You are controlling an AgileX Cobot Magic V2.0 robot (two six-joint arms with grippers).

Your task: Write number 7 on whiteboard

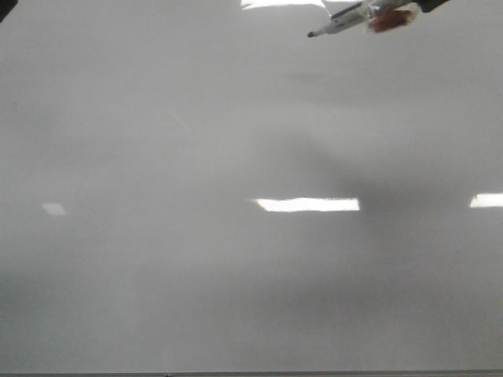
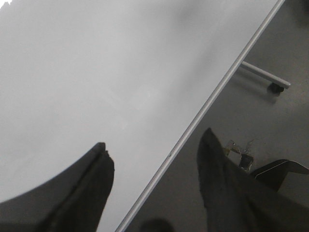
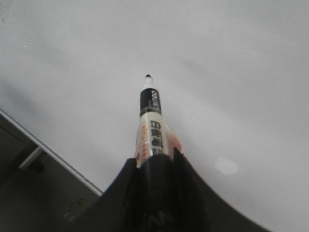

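Front view: the whiteboard [image 1: 196, 275] carries no number 7; nothing is written yet. The marker [image 1: 346, 20] hangs at the upper right, uncapped.

Left wrist view: the left gripper [image 2: 154, 159] stands spread and empty over the board's edge.

Right wrist view: the right gripper [image 3: 154, 162] clamps the marker, tip seemingly clear of the board.

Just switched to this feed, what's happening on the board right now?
The right gripper holds a black-tipped marker with a clear printed barrel, jaws shut on it, uncapped tip pointing at the large glossy pale grey whiteboard. In the front view the marker sits near the board's upper right. No stroke is visible on the board yet. The left gripper hangs open and empty over the board's metal edge.
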